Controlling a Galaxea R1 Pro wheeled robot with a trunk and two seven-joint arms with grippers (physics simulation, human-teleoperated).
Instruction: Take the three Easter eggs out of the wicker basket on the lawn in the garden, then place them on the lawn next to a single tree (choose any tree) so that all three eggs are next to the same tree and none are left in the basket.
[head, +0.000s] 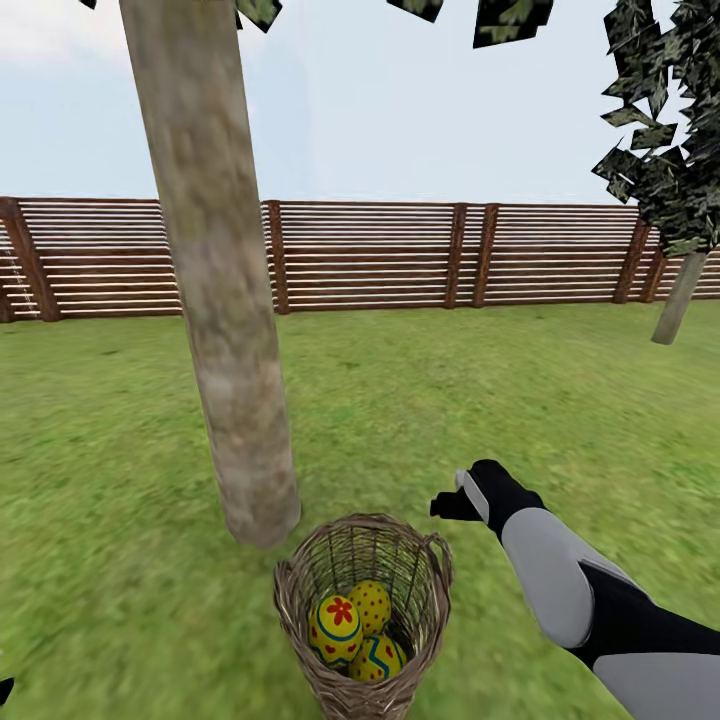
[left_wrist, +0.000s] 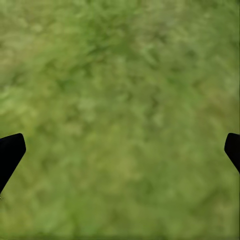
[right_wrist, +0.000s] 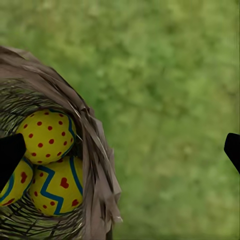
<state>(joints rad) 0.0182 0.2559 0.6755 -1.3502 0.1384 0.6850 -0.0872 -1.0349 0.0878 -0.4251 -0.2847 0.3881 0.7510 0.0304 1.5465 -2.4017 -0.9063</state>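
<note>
Head view shows the wicker basket (head: 365, 620) standing on the lawn (head: 560, 420) just in front of the thick grey-brown tree (head: 225, 330), near the foot of its trunk. All three Easter eggs (head: 355, 625) lie inside the basket, touching each other: one with a red flower mark, one with red dots behind it, and one with a blue zigzag lower down. The right gripper (head: 458, 498) hangs above the grass, to the right of the basket and a little farther from the robot than its rim, apart from it; the white and black arm comes in from the lower right corner. In this view I cannot tell clearly how its fingers stand. In the right wrist view the two black fingertips (right_wrist: 10, 155) appear at opposite edges of the frame, spread wide with nothing between them, and the basket (right_wrist: 97, 165) with its eggs (right_wrist: 47, 136) lies toward one fingertip, partly behind it, while grass is under the other. In the left wrist view the left gripper (left_wrist: 120, 152) is also spread wide, with only blurred grass (left_wrist: 120, 100) below it. A brown slatted fence (head: 370, 255) closes the garden behind, and a thinner tree (head: 680, 200) stands at the right.
</note>
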